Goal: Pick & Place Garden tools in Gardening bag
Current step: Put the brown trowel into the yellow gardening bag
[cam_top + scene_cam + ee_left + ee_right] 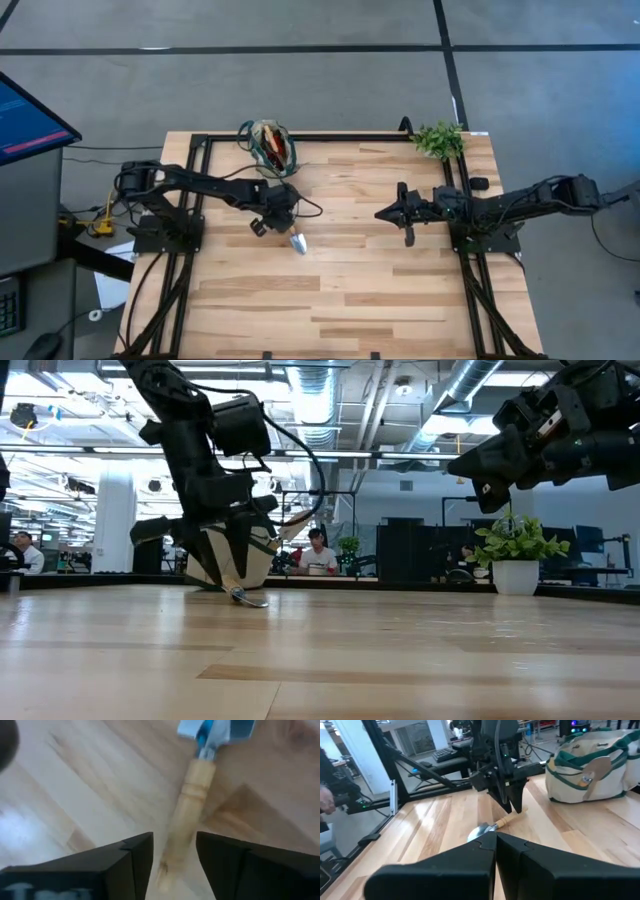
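Observation:
A trowel with a wooden handle (187, 815) and a silver blade (298, 243) lies flat on the table, left of centre. My left gripper (174, 855) is open and slants down over the handle's free end, one finger on each side and apart from it. From across the table, the right wrist view shows this gripper (512, 802) over the trowel (495, 826). The beige gardening bag (272, 147) with green trim stands at the far edge, and tools show inside it. My right gripper (385, 213) is shut and held level above the table's right half.
A leafy green plant in a white pot (438, 140) stands at the far right corner. Black frame rails (190, 200) run along both sides of the table. Bare wood stretches across the near half (330, 310). People sit in the room beyond (318, 550).

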